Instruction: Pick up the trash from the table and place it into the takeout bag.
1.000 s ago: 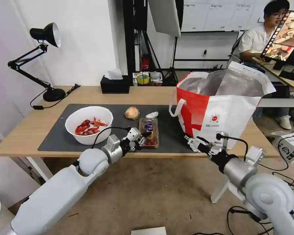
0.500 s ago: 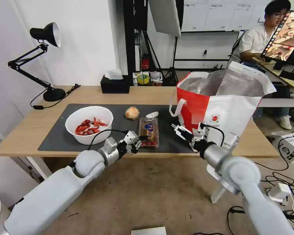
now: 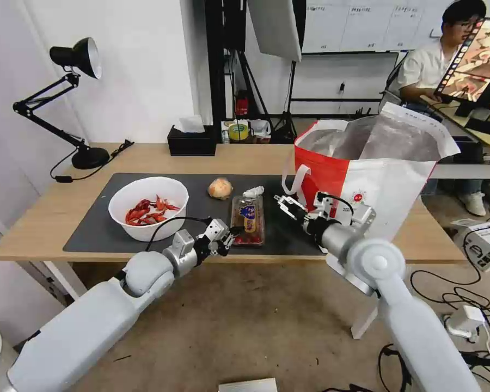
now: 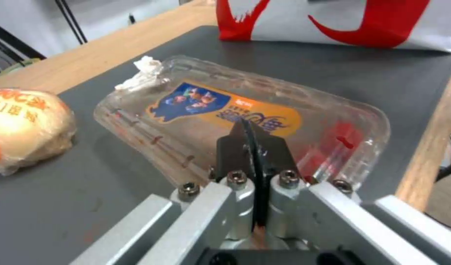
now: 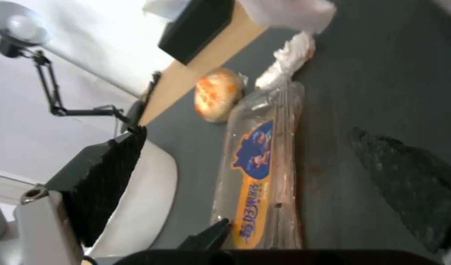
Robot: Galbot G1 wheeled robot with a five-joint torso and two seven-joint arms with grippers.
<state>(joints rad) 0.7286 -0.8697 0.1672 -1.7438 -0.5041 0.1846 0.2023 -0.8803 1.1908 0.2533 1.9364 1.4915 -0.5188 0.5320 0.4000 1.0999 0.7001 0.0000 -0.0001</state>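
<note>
Bare grey mat (image 3: 280, 228) separates the clamshell tray (image 3: 248, 220) from the takeout bag (image 3: 365, 179). The bowl (image 3: 148, 207), lump (image 3: 220, 188) and tissue (image 3: 253, 191) crowd the tray's other sides.

White wall (image 3: 141, 71), black desk lamp (image 3: 65, 98) — brown floor (image 3: 245, 326), cables (image 3: 463, 294), black tripod stands (image 3: 256, 81) behind

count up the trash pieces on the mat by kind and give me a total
white bowl of crayfish shells: 1
clear clamshell tray: 1
crumpled white tissue: 1
round orange-beige lump: 1
total: 4, all on the mat, none in the takeout bag
</note>
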